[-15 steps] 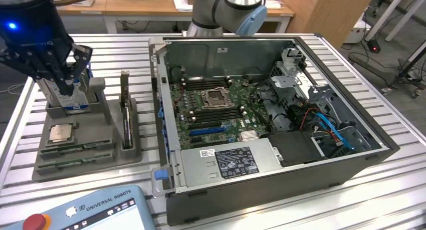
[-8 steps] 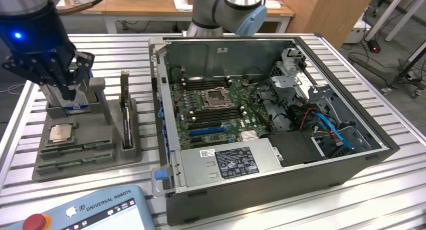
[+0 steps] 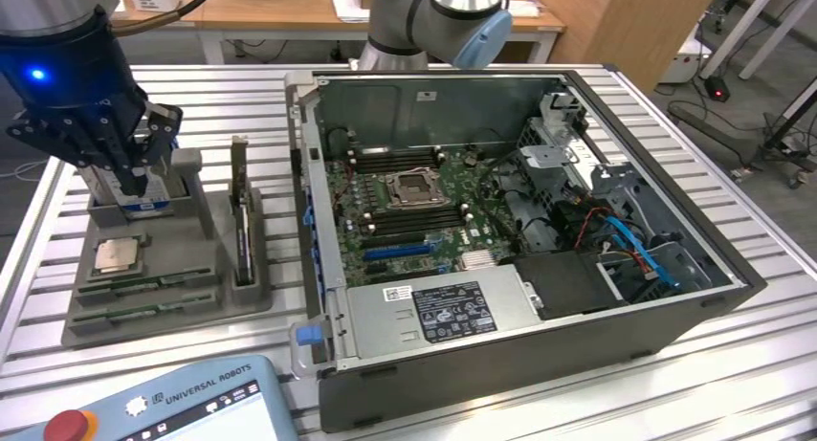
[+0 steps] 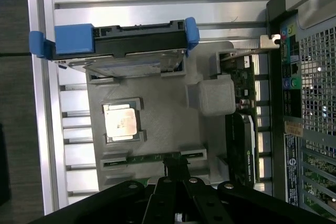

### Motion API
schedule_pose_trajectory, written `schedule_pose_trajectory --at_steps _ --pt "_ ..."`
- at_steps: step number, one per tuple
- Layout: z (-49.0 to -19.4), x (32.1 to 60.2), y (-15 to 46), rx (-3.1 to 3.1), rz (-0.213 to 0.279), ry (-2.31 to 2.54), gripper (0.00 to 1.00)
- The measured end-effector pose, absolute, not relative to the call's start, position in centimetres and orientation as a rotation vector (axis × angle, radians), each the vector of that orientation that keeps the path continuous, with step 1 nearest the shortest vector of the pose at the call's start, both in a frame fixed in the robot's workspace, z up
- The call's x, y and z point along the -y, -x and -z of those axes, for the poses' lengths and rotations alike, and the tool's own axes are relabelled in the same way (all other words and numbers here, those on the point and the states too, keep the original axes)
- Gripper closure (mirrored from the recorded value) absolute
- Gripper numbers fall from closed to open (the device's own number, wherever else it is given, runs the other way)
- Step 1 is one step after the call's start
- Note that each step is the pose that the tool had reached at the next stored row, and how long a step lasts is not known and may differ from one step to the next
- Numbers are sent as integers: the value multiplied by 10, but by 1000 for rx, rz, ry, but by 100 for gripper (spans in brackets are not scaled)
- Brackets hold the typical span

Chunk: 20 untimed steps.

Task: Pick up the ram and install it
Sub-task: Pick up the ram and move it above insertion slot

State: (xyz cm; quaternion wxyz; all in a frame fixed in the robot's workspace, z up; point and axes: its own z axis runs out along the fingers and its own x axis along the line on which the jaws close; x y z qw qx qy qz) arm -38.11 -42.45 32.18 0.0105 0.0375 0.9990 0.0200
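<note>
Two green ram sticks (image 3: pixel 143 286) stand on edge in the front slots of a grey holder (image 3: pixel 205 302) at the exterior view's left. My gripper (image 3: pixel 132 185) hangs above the holder's back part, fingers shut with nothing between them. In the wrist view the black fingertips (image 4: pixel 176 165) are pressed together, with the nearer ram stick (image 4: pixel 144 159) standing in its slot just below them. The open computer case (image 3: pixel 715 278) sits to the holder's right. On its motherboard, dark memory slots (image 3: pixel 396 159) run on both sides of the processor socket (image 3: pixel 419 187).
The holder also carries a hard drive in a blue caddy (image 4: pixel 121 45), a square silver processor chip (image 4: pixel 123 121) and an upright dark expansion card (image 3: pixel 240 221). A teach pendant (image 3: pixel 166 407) lies at the table's front edge. A second robot arm base (image 3: pixel 434 20) stands behind the case.
</note>
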Motion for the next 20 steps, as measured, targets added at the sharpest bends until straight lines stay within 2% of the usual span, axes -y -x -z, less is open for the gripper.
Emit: schedule_pose_trajectory --at_steps 20 --pt "-321 424 381 -3113 -63 -117 90"
